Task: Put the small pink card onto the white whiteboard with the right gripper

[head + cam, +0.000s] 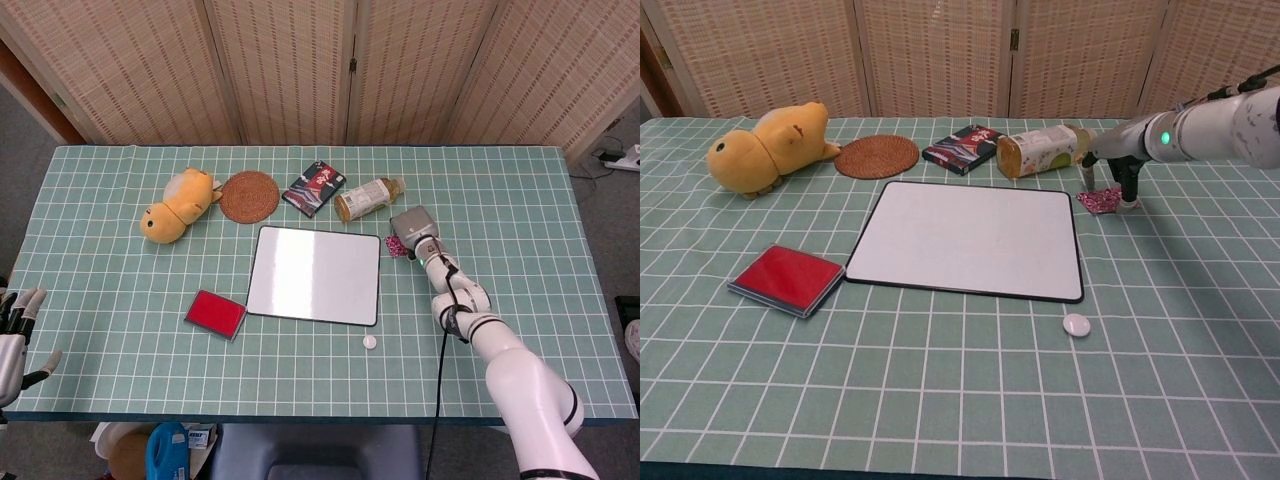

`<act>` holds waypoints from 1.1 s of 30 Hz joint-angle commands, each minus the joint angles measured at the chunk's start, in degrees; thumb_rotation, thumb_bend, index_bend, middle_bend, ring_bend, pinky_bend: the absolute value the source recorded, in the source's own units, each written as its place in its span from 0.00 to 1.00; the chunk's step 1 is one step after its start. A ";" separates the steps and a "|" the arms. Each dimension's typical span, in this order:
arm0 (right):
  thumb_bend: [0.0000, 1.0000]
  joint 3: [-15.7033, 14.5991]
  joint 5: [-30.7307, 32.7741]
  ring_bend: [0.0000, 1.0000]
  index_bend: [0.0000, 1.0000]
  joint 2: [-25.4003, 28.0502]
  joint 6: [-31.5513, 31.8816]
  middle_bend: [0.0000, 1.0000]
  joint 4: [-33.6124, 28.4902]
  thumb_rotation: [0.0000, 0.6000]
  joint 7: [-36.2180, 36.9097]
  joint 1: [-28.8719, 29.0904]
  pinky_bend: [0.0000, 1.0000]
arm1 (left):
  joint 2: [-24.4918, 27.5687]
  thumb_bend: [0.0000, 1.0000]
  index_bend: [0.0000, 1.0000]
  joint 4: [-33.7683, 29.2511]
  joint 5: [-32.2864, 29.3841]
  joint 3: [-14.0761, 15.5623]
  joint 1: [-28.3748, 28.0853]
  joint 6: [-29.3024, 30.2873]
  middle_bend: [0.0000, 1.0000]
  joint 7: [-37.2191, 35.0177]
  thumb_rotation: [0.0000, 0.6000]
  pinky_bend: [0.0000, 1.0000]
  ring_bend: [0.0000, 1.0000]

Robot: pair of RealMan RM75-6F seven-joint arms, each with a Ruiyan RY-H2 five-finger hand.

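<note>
My right hand (pixel 1110 172) has its dark fingers (pixel 1129 185) straddling the small pink patterned card (pixel 1100 200) on the green checked counter (pixel 1200 290); whether they grip is unclear. The white rectangular whiteboard (pixel 970 240) lies beside them.

The head view looks steeply down from high above the near edge, taking in the whole green checked counter (pixel 120 300) and the woven screen behind. The chest view sits low and closer, looking down across it at a slant. Both share the white rectangular whiteboard (pixel 316 274) (pixel 970 238).
</note>
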 commanded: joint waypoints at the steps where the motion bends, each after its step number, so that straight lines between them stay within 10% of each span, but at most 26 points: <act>1: 0.21 0.01 -0.50 0.95 0.28 -0.34 0.20 0.92 0.40 1.00 0.07 -0.13 0.97 | -0.03 0.26 0.00 0.05 0.00 0.01 0.00 -0.04 0.00 -0.02 1.00 0.00 0.00; 33: 0.22 1.90 -4.06 0.97 0.37 -2.89 3.38 0.92 2.29 1.00 -1.48 -1.47 0.99 | -0.11 0.26 0.00 0.64 -0.18 0.23 0.26 -0.43 0.00 -0.51 1.00 0.00 0.00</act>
